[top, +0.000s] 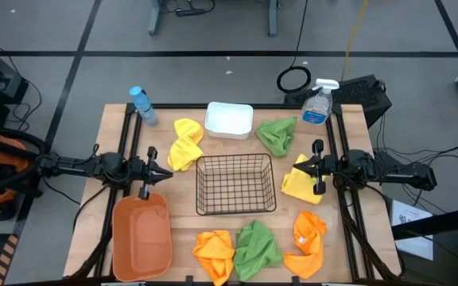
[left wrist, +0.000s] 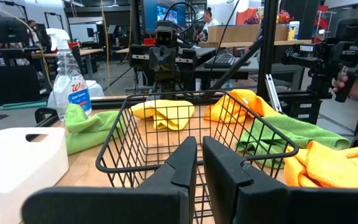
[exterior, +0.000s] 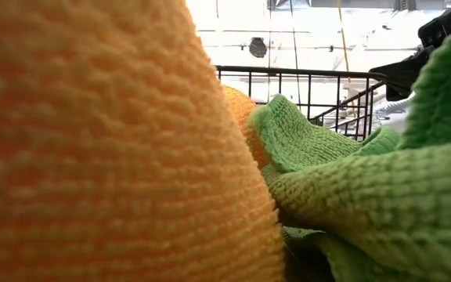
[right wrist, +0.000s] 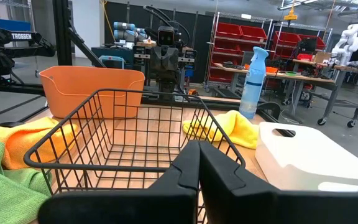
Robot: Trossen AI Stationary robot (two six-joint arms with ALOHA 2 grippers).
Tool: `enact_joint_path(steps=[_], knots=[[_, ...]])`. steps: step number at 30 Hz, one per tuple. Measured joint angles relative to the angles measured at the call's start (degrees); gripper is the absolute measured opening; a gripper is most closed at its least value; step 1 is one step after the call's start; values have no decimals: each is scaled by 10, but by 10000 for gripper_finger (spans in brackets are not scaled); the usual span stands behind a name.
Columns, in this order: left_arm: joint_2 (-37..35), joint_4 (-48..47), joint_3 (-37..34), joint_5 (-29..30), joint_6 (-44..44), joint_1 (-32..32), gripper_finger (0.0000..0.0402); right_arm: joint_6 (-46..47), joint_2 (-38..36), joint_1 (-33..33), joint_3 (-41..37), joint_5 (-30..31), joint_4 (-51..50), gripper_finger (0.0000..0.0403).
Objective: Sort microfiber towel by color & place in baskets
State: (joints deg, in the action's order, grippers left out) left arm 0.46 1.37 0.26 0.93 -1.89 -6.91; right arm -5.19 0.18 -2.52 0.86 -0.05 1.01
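Observation:
Six towels lie flat on the table around the black wire basket (top: 235,184). One yellow towel (top: 185,143) lies at its far left and one yellow towel (top: 300,184) at its right. A green towel (top: 277,135) sits at the far right. An orange towel (top: 215,253), a green towel (top: 257,246) and an orange towel (top: 308,242) line the near edge. The white tub (top: 229,119) stands behind the basket, and the orange tub (top: 141,234) is at near left. My left gripper (top: 164,173) is shut, level, left of the basket. My right gripper (top: 296,167) is shut above the right yellow towel.
A blue-capped bottle (top: 143,105) stands at the far left and a clear spray bottle (top: 316,103) at the far right. The low view is filled by the near orange towel (exterior: 92,157) and green towel (exterior: 366,188). People and other rigs show in the room beyond.

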Motion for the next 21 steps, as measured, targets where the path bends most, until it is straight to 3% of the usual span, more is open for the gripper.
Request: enact_joint_path(steps=[10,16,21], knots=[[1,3,12,24,-14,0,36,0,0,0,0,0,0,0],[5,-17,75,26,-14,0,28,3,0,0,0,0,0,0],[36,-77,162,26,-14,0,5,70,0,0,0,0,1,0]])
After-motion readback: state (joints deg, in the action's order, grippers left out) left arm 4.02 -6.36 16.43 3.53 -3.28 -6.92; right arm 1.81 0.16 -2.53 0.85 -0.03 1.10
